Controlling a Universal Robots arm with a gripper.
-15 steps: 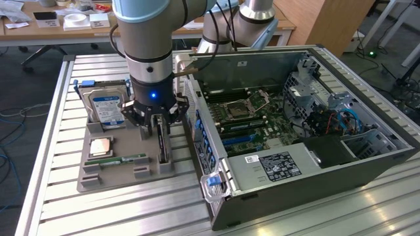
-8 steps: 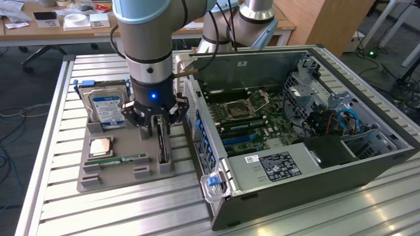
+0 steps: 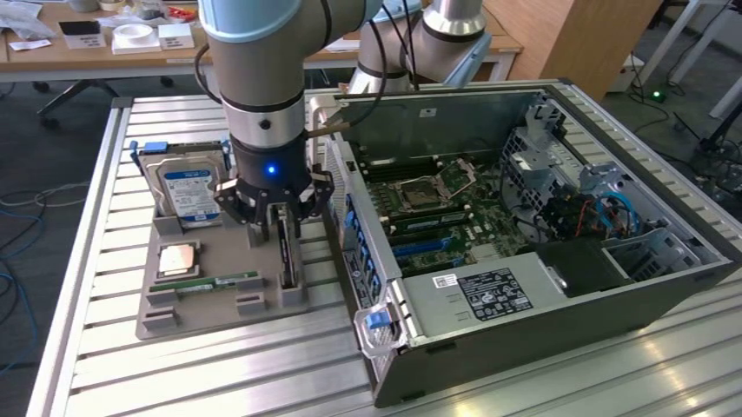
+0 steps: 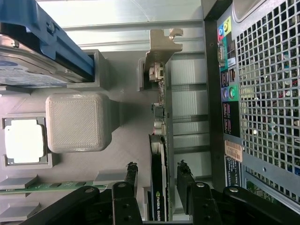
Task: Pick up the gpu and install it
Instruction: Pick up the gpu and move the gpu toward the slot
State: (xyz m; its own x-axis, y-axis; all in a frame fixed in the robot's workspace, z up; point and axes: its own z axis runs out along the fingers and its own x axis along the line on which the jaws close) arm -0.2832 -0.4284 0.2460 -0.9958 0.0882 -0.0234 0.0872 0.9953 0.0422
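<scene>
- gpu (image 3: 288, 268) (image 4: 159, 150) — you see it on edge in the grey tray (image 3: 174, 314), between the jaws.
- gripper (image 3: 281, 240) (image 4: 158, 165) — jaws apart, straddling the card, gap either side.

The gpu (image 4: 158, 187) is a dark, faintly glossy board with a bare silver metal bracket (image 4: 161, 47). Its holder tray (image 4: 79, 123) is grey matt plastic with a plain, smooth surface. The fingers (image 4: 185, 176) are matt black. The table (image 3: 93, 347) is ribbed, brushed metal, and the computer case (image 4: 267, 93) is dark perforated sheet metal.
</scene>
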